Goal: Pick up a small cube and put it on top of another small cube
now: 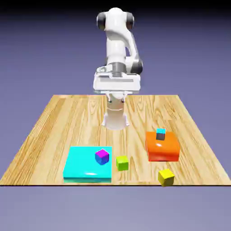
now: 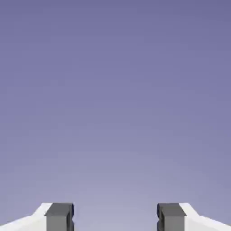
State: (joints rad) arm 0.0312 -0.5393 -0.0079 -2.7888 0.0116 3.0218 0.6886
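Note:
Four small cubes show in the exterior view. A magenta cube (image 1: 102,156) sits on a flat cyan block (image 1: 83,167). Just to its right, a lime cube (image 1: 122,163) rests on the table. A yellow cube (image 1: 166,177) lies near the front edge at the right, and a small cyan cube (image 1: 160,133) stands on an orange block (image 1: 162,150). My gripper (image 1: 116,94) hangs high at the back of the table, far from all of them. In the hand view the gripper (image 2: 115,219) is open, its grey fingertips (image 2: 59,217) wide apart with only the backdrop between them.
The wooden table (image 1: 58,122) ends just in front of the cyan block and the yellow cube. The robot's base (image 1: 116,119) stands at the back middle, behind the blocks.

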